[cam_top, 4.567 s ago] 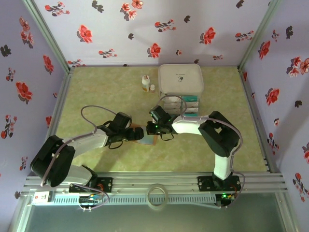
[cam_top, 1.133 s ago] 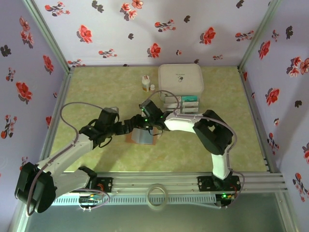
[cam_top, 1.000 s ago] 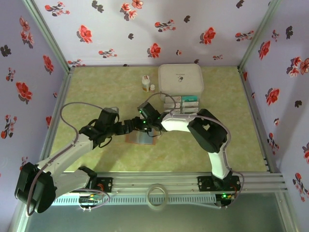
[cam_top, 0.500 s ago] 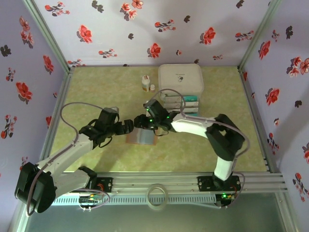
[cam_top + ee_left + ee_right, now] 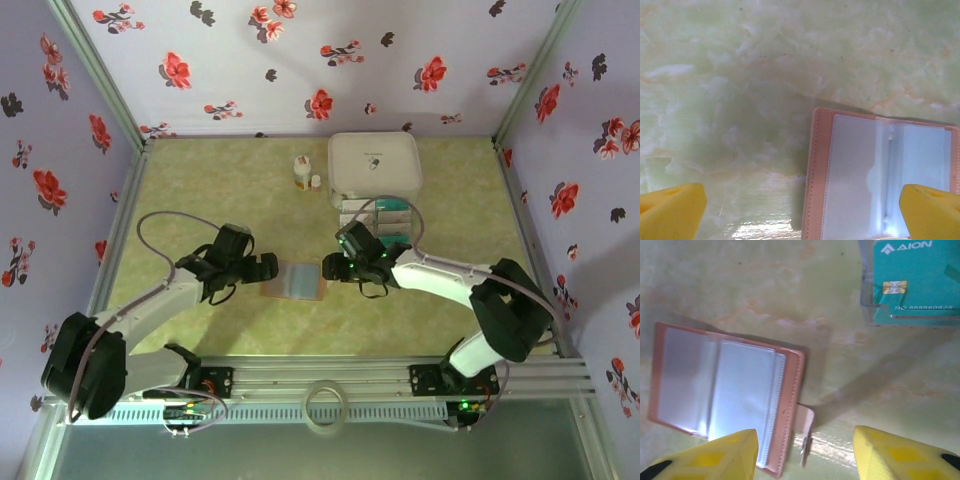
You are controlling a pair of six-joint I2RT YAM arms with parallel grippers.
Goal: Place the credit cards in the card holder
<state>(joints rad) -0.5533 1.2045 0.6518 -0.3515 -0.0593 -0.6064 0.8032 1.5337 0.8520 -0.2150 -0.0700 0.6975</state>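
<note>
The card holder (image 5: 293,281) lies open and flat on the table, brown rim around pale clear pockets. My left gripper (image 5: 262,268) sits at its left edge, open wide. In the left wrist view the card holder (image 5: 880,180) reaches in between the yellow fingertips (image 5: 671,211) of the left gripper (image 5: 800,222), ungripped. My right gripper (image 5: 333,270) hovers at its right edge, open, holding nothing. From the right wrist, the card holder (image 5: 730,385) has its clasp tab (image 5: 805,427) between the fingers of the right gripper (image 5: 805,460). The credit cards (image 5: 385,213) lie stacked in a clear tray, a teal card (image 5: 912,275) on top.
A large white rounded box (image 5: 374,163) stands behind the card tray at the back. Two small white bottles (image 5: 303,172) stand to its left. Patterned walls close the table on three sides, with open green tabletop on the far left and right.
My right gripper has drawn back to the right off the card holder and its jaws have widened. The holder now lies uncovered and open. The left gripper has risen and shifted sideways.
</note>
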